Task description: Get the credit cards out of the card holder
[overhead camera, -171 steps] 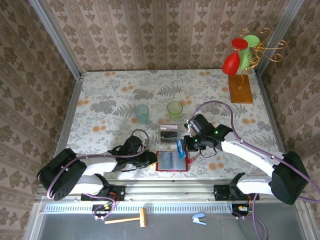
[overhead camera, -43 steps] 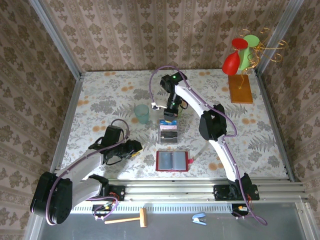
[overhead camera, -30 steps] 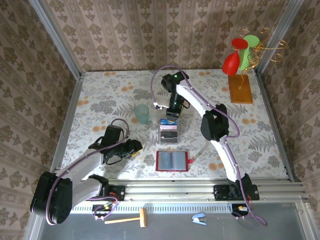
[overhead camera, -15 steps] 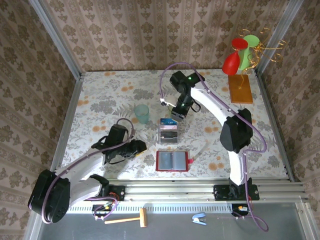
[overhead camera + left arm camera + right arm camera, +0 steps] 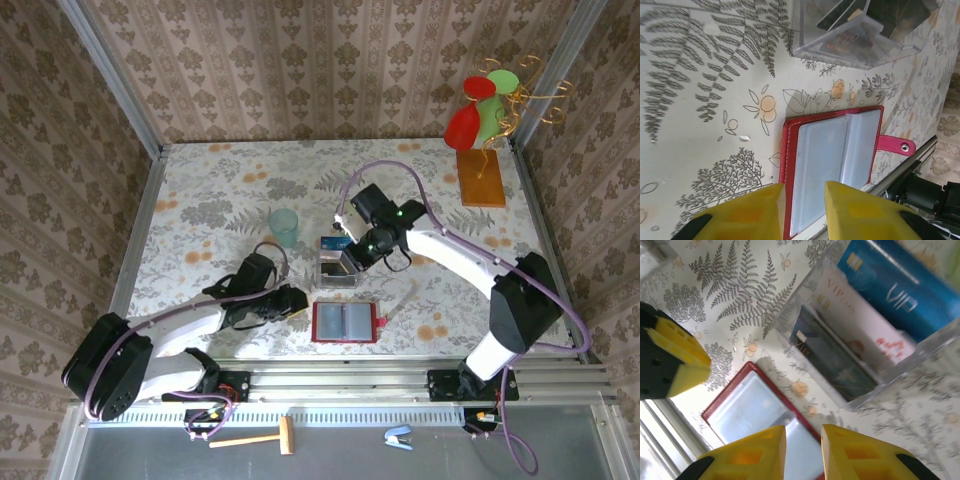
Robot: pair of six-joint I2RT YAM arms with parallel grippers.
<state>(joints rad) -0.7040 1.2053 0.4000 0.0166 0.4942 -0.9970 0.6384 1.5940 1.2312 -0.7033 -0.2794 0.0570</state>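
The card holder [image 5: 345,322] lies open and flat near the table's front edge, dark red with grey see-through pockets [image 5: 835,160] and a small tab [image 5: 896,145]. The credit cards stand in a clear plastic box [image 5: 338,264] just behind it: a blue one [image 5: 895,287], a white-pink one [image 5: 860,322] and a dark one [image 5: 835,360]. My left gripper [image 5: 804,186] hovers low at the holder's left edge [image 5: 297,303], open a narrow gap with nothing between the fingers. My right gripper [image 5: 803,429] hangs above the box's near side [image 5: 357,258], open and holding nothing.
A teal cup [image 5: 284,226] stands behind and left of the box. A wooden block with a wire stand of red and green pieces [image 5: 480,175] occupies the back right corner. A thin pale streak of glare lies right of the holder. The rail [image 5: 340,375] runs along the front.
My right arm has swung from the back of the table forward over the box. My left gripper has slid right to the holder's left edge, its jaws narrower.
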